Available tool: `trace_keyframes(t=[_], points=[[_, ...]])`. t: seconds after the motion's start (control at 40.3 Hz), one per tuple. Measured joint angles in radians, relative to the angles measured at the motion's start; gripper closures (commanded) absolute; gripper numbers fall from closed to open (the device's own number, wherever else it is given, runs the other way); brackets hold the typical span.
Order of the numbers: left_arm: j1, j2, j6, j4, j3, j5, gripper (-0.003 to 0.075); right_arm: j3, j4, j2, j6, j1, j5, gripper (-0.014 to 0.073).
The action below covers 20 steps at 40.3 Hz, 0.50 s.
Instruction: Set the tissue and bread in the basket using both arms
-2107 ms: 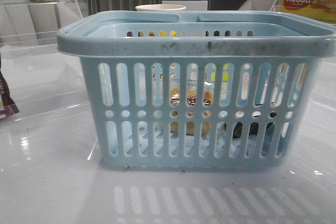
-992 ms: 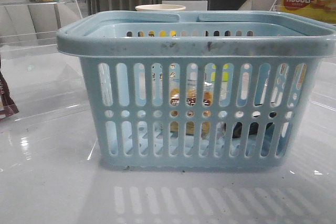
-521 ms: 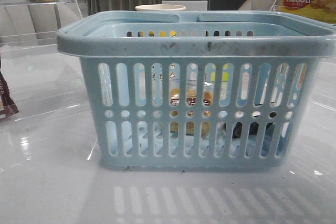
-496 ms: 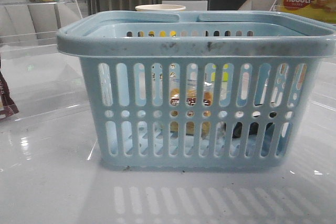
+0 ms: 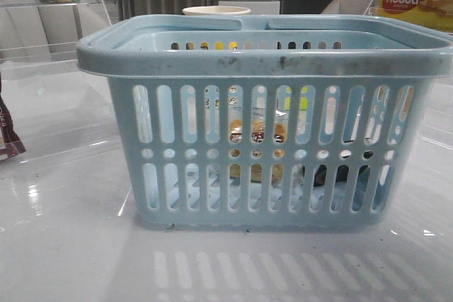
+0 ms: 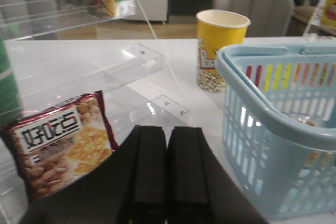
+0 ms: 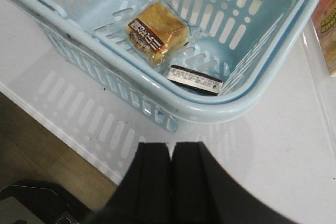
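- Jaws first: our left gripper (image 6: pixel 167 174) has its black fingers pressed together with nothing between them, and our right gripper (image 7: pixel 170 174) shows the same, fingers together and empty.
- Just beyond the left fingers lies a maroon snack packet printed with crackers and peanuts (image 6: pixel 58 148) on the white table (image 6: pixel 68 66), and further off a yellow paper popcorn cup (image 6: pixel 220 48) stands beside the basket.
- Our right wrist hangs above and outside the large light-blue slotted plastic basket (image 7: pixel 220 111), looking down into it.
- On the basket floor we see the tan-golden bread in its clear wrapper with a dark brown label band (image 7: pixel 157 32), and close beside it the small, low, near-black tissue pack (image 7: pixel 195 81); the front view shows both through the slots.
- We judge both placements done, so the step in hand is clearing away.
- Next we need only keep both arms clear of the rim, without nudging the basket.
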Motion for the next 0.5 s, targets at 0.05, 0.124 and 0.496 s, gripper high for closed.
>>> trace_keyframes(t=[0.05, 0.124, 0.496], points=[[0.031, -0.041, 0.002, 0.000, 0.042, -0.018, 0.0627, 0.000, 0.000, 0.000, 0.000, 0.000, 0.000, 0.0566], [0.076, -0.095, 0.002, 0.000, 0.101, -0.044, 0.0627, 0.000, 0.000, 0.000, 0.000, 0.000, 0.000, 0.0566], [0.115, -0.193, -0.060, 0.108, 0.332, -0.240, 0.0627, 0.000, 0.000, 0.000, 0.000, 0.000, 0.000, 0.0566]])
